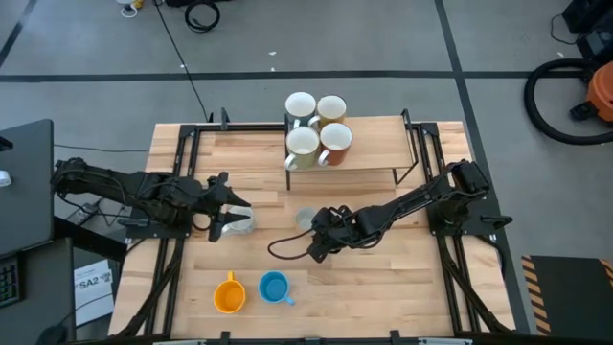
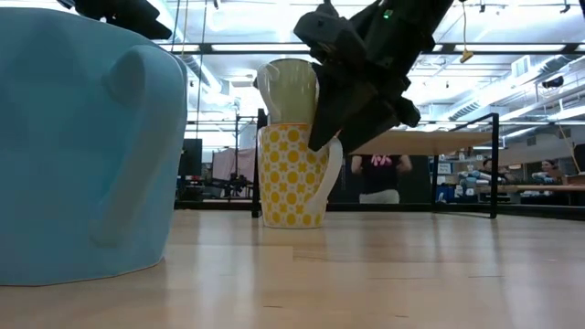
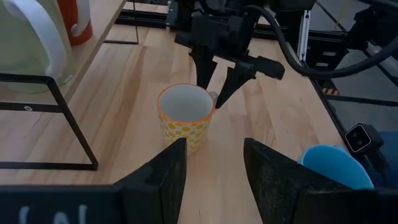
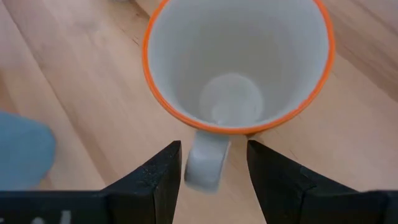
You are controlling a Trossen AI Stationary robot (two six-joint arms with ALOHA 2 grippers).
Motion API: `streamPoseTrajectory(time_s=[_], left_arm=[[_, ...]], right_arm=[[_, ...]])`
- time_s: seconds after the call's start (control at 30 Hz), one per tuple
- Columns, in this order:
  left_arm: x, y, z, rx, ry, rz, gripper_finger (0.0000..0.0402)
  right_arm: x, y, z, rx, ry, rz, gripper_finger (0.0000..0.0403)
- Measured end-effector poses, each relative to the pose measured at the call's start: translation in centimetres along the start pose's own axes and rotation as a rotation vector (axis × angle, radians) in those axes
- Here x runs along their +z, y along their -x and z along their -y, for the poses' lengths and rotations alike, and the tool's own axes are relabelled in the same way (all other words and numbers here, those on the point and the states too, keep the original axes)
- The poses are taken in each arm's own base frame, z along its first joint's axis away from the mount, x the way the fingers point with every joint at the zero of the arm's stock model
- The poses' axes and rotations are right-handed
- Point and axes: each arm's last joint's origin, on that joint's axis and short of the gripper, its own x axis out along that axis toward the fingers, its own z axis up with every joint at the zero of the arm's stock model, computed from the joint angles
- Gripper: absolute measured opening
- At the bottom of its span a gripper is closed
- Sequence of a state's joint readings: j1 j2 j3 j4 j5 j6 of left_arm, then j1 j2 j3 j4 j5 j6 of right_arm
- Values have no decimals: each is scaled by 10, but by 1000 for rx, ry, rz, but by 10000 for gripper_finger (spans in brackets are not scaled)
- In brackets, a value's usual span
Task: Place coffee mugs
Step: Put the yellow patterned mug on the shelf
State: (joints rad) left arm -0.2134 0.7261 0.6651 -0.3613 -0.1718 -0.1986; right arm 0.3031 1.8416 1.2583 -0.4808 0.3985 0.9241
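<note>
The yellow-patterned mug (image 3: 184, 117) stands upright on the table (image 1: 383, 278) between the arms. The right gripper (image 3: 216, 82) hangs just over its white handle (image 4: 205, 163), fingers spread either side, gripping nothing. The left gripper (image 3: 214, 168) waits nearby, open and empty.

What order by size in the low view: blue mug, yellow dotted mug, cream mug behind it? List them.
1. Blue mug, nearest the camera.
2. Yellow dotted mug.
3. Cream mug, partly hidden, so unsure.
</note>
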Motion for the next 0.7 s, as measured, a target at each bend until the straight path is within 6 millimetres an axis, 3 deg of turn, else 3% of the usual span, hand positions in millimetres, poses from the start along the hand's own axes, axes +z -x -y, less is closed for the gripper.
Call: streamPoseTrajectory(time_s=[0.33, 0.7], left_arm=[[0, 0, 0, -1, 1, 2, 167], [0, 0, 0, -1, 1, 2, 167]], right_arm=[[2, -3, 1, -16, -62, 24, 183], [4, -3, 2, -39, -83, 54, 143]])
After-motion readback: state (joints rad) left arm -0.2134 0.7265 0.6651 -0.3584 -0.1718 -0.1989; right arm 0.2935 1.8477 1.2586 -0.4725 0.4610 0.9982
